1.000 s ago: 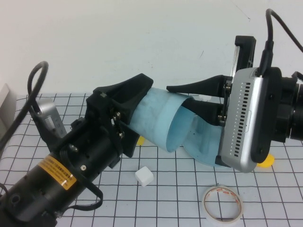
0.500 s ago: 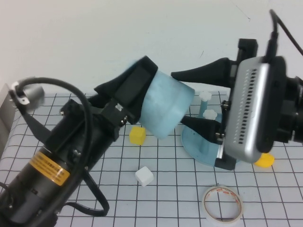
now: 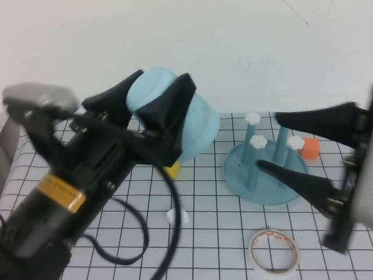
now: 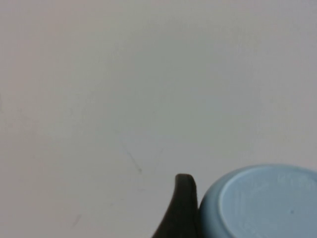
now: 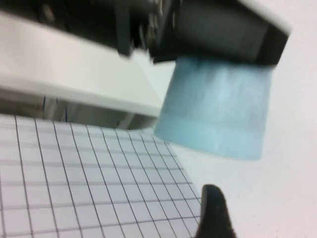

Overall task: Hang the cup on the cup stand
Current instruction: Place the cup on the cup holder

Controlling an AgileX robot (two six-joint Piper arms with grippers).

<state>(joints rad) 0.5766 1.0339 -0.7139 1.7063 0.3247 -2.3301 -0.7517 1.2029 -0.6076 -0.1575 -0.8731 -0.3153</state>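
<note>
My left gripper [image 3: 154,108] is clamped on the cup [image 3: 195,128], held up in the air, tilted, left of the cup stand [image 3: 265,189] w/ its 4 pegs. My right gripper [image 3: 303,149] is spread wide, empty, over the stand's right side.

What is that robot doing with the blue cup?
The left hand is holding the light blue cup up in the air, tipped on its side, above the checked table. The cup stand with its flower-topped pegs sits a little to the robot's right of it, and no cup hangs on it yet. The right hand is open and empty, drawing back to the right over the stand. A tape ring lies on the table in front.
</note>
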